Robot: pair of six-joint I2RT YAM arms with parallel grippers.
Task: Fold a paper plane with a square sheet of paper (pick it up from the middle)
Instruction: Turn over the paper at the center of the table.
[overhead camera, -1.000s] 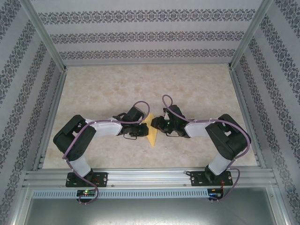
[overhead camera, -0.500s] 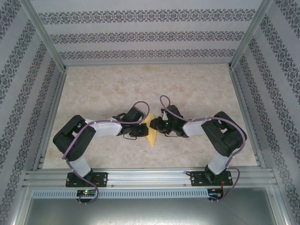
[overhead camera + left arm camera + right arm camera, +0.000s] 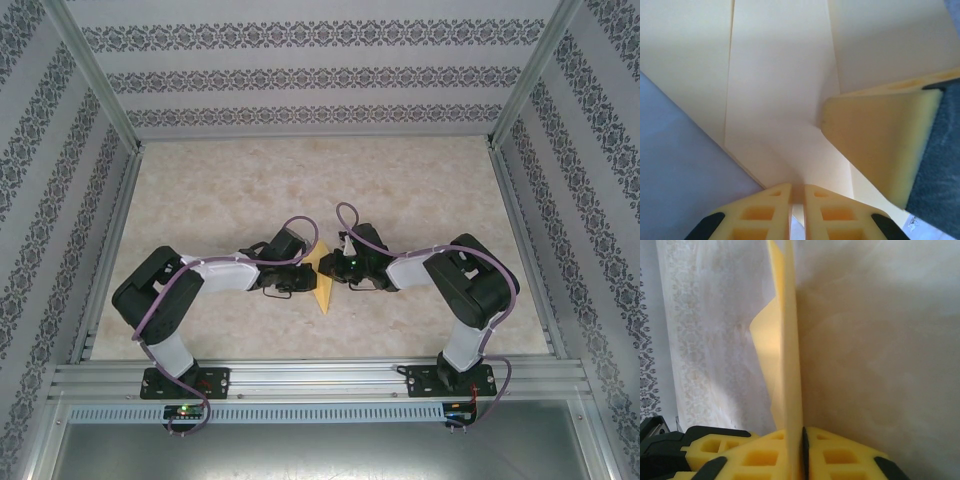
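The yellow sheet of paper [image 3: 322,285], folded with creases into a narrow shape, hangs between my two grippers at the table's middle, its point toward the near edge. My left gripper [image 3: 304,272] is shut on it from the left. In the left wrist view the creased paper [image 3: 780,90] spreads out from the pinching jaws of my left gripper [image 3: 797,192], and one of the right gripper's fingers [image 3: 875,142] presses in from the right. My right gripper [image 3: 333,268] is shut on it from the right. In the right wrist view the paper [image 3: 790,340] rises edge-on from the closed right gripper [image 3: 801,435].
The marbled tabletop [image 3: 250,190] stretches away behind and beside the arms. Aluminium rails [image 3: 110,250] run along both sides, with a front rail [image 3: 320,378] by the arm bases. Patterned walls enclose the cell.
My right gripper has moved left onto the paper and closed on it. The left arm and the paper have hardly moved.
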